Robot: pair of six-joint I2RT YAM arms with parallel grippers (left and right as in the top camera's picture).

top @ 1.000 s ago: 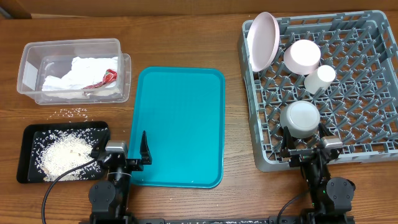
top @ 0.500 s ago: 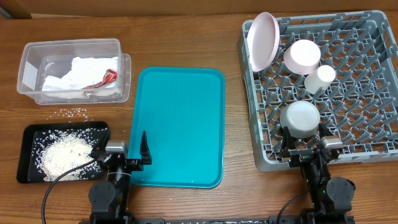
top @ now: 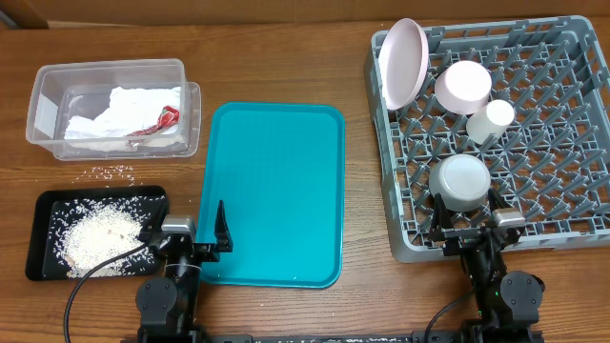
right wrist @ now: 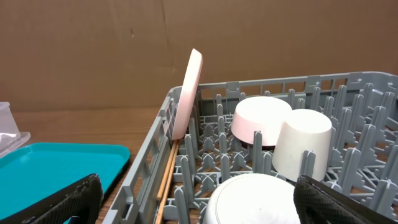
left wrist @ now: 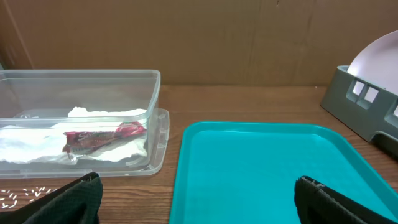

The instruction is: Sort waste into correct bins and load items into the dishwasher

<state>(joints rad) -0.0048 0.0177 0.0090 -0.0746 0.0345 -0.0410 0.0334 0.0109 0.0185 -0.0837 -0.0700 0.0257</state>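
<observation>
Crumpled white napkins with a red scrap (top: pixel 143 119) lie in the clear tub (top: pixel 46 112). Rice (top: pixel 95 238) fills the black tray (top: pixel 43 205); a few crumbs (top: pixel 112 172) lie on the table. The grey rack (top: pixel 562 143) holds the pink plate (top: pixel 402 63) on edge, and the pink bowl (top: pixel 463 86), white cup (top: pixel 490 120) and white bowl (top: pixel 459 181) upside down. My left gripper (top: pixel 186 232) stands open over the teal tray's near-left corner, holding nothing. My right gripper (top: pixel 469 221) is open at the rack's near edge, its fingers flanking the white bowl (right wrist: pixel 255 199) without gripping it.
The large teal tray (top: pixel 276 191) lies bare between the bins and the rack. Two wooden sticks (right wrist: pixel 171 171) lean inside the rack's left wall below the plate (right wrist: pixel 189 93). A brown cardboard wall stands behind the table.
</observation>
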